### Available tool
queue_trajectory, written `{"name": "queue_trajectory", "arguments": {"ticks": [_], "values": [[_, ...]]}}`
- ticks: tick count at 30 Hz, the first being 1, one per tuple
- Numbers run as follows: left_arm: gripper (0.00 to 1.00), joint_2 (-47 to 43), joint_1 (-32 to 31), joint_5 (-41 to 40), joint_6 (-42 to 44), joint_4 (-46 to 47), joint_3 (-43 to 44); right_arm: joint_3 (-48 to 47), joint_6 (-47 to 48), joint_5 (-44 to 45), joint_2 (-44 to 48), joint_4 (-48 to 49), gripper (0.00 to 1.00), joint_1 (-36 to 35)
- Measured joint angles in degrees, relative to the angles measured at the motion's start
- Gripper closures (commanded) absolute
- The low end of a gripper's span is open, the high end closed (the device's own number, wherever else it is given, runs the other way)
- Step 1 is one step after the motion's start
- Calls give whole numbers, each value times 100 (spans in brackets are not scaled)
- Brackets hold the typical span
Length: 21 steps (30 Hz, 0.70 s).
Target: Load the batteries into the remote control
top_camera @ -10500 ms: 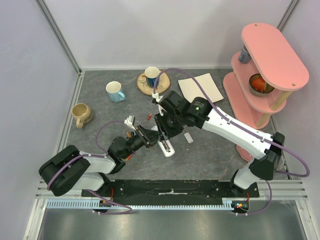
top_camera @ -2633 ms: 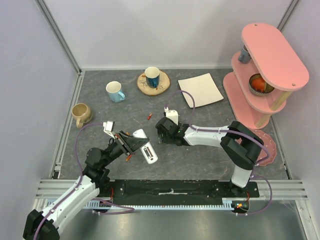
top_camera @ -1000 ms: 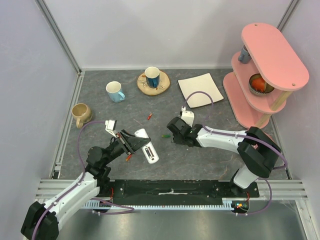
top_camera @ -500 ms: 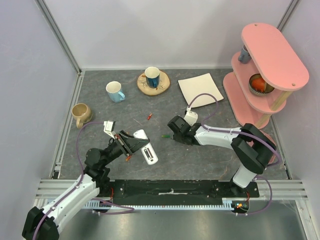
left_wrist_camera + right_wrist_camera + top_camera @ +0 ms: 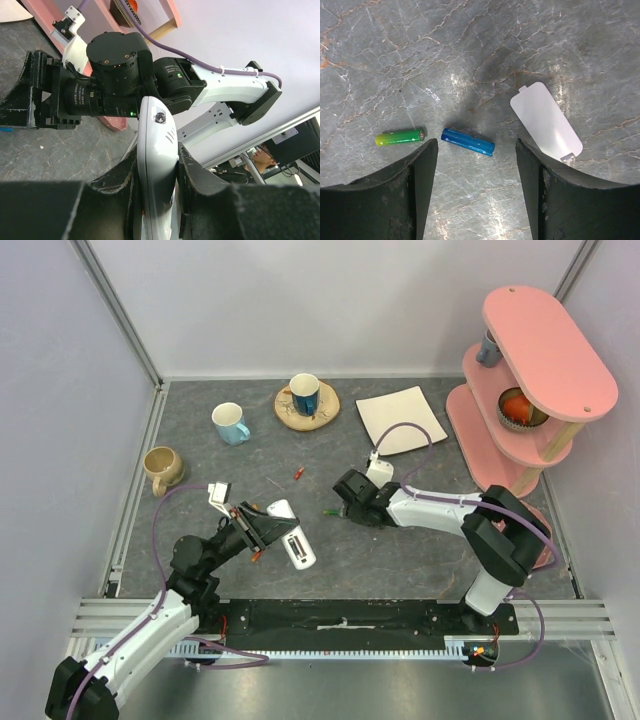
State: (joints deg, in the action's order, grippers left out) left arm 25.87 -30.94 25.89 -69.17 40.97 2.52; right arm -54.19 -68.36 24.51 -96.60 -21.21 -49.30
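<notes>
Our left gripper [image 5: 158, 172] clamps the remote control [image 5: 157, 145] aloft. Our right gripper [image 5: 476, 156] hangs wide over the blue battery [image 5: 468, 142], with the green battery [image 5: 400, 136] beside it on the table [image 5: 470, 50]. The cover [image 5: 546, 128] is off, and we have yet to load either.

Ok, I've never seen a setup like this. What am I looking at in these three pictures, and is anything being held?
Two robot arms are bolted at the near edge of a grey table. The overhead picture looks down from behind them; the other two come from a camera on each wrist. The left pincer is shut on the white remote control. The right pincer is open, pointing down over a blue battery; a green battery and a small white cover lie beside it. A red battery lies further back, with three mugs, a square plate and a pink shelf.
</notes>
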Motion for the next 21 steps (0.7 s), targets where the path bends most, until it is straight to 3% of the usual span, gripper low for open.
{"name": "queue_trajectory", "arguments": {"ticks": [6,13,18,21], "values": [[98,0,2,-2,0,-42,0,-470,946,136,103,-389,32,-240],[98,0,2,-2,0,-63,0,-844,3956,-511,793,-179,50,-483],[98,-7,2,9,0,-66,0,-922,5392,-859,387,-354,53,-330],[98,-22,2,46,2,-66,0,-758,5888,-1244,293,-437,46,-107]]}}
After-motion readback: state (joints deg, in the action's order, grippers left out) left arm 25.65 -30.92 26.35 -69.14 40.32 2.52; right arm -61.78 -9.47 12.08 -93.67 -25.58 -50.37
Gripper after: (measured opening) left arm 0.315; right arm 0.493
